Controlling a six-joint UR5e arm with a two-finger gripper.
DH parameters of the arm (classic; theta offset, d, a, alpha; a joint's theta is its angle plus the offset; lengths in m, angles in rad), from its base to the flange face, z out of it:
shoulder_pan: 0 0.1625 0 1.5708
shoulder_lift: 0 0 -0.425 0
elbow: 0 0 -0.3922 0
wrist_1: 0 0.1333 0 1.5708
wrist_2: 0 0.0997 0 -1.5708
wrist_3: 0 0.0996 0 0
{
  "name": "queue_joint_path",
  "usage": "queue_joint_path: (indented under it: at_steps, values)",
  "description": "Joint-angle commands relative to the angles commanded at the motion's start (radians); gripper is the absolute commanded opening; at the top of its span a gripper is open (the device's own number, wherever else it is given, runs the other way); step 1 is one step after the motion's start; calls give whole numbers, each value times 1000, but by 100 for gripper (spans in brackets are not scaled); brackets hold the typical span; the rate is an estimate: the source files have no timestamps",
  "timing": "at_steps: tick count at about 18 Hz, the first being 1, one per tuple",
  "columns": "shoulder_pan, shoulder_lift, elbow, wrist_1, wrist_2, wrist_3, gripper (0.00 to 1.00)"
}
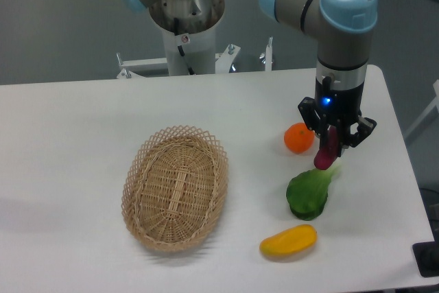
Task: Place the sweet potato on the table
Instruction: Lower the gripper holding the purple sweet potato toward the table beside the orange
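1. The gripper [331, 143] hangs from the arm's wrist over the right part of the table [68, 169], pointing down at a slight tilt, its two fingers closed narrow on the sweet potato [326, 151].
2. The sweet potato sits between the fingers, gripped around its upper part; the magenta lower end sticks out below the fingertips.
3. Its long axis runs nearly vertical, leaning slightly, with the lower tapered end pointing down and a little toward the left of the picture.
4. Whether that lower tip touches anything cannot be told; in the picture it ends right at the pale stalk of a green leafy vegetable [309, 193] that lies on the table beneath and to the left.
5. An orange [299, 138] rests on the table, left of the gripper in the picture but well below the fingers.
6. A yellow-orange mango [289, 241] lies nearer the front edge, just below the green vegetable.
7. A woven oval basket [175, 186] stands well apart, toward the middle of the table.
8. The arm's base column [186, 29] rises behind the table's far edge.
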Motion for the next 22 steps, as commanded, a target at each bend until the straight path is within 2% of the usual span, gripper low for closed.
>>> queue_joint_path:
  at_steps: [5, 14, 18, 22]
  values:
    - [2, 0, -17, 2, 2, 0, 28]
    - [12, 46, -150, 21, 9, 135, 28]
    - [18, 51, -204, 25, 46, 238, 28]
    - [51, 51, -256, 116, 61, 323, 28]
